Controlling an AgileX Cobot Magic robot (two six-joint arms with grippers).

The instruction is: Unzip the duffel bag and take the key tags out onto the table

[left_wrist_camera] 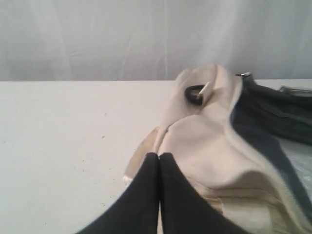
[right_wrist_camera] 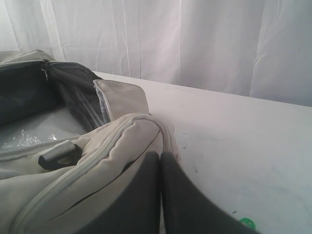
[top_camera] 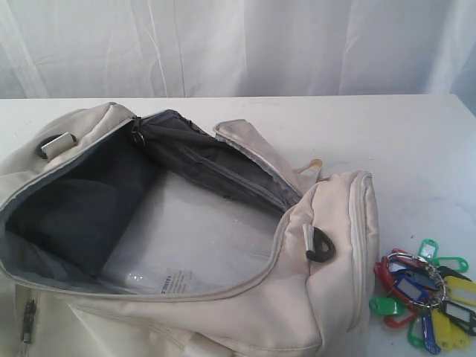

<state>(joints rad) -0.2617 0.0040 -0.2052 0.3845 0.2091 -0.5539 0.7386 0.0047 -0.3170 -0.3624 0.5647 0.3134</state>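
Key tags [top_camera: 424,294] lie near the right pincer [right_wrist_camera: 161,155], whose fingers are pressed together, empty. The left pincer [left_wrist_camera: 159,156], likewise closed, hovers by the unzipped duffel bag [top_camera: 327,297]. White table [top_camera: 416,141] beneath, pale curtain [top_camera: 238,44] behind.

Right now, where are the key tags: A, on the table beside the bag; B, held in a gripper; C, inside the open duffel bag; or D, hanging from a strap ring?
A: the key tags lie on the table just outside the unzipped duffel bag.
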